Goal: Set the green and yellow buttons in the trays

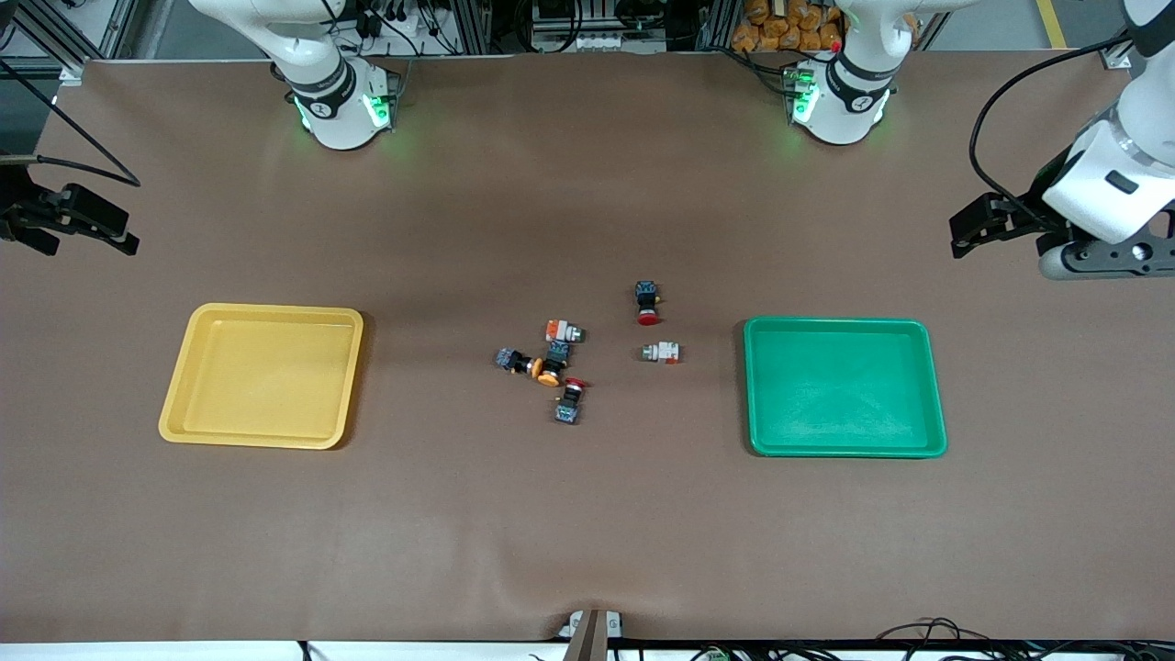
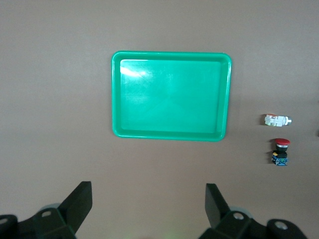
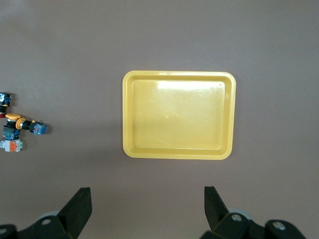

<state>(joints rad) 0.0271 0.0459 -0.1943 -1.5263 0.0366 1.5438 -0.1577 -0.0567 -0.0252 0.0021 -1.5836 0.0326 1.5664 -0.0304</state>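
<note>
Two dark-bodied buttons with orange-yellow caps (image 1: 549, 365) lie touching at mid-table, with a white-bodied button with an orange part (image 1: 563, 331) beside them. Another white-bodied button (image 1: 661, 352) lies toward the green tray (image 1: 843, 386). The yellow tray (image 1: 262, 375) and the green tray are both empty. My left gripper (image 1: 968, 229) is open and empty over bare table at the left arm's end; its wrist view shows the green tray (image 2: 171, 96). My right gripper (image 1: 87, 229) is open and empty over bare table at the right arm's end; its wrist view shows the yellow tray (image 3: 178, 114).
Two dark-bodied switches with red caps lie among the buttons: one (image 1: 647, 303) farther from the front camera than the lone white button, one (image 1: 571, 401) nearer to it than the cluster. Cables trail by both arms.
</note>
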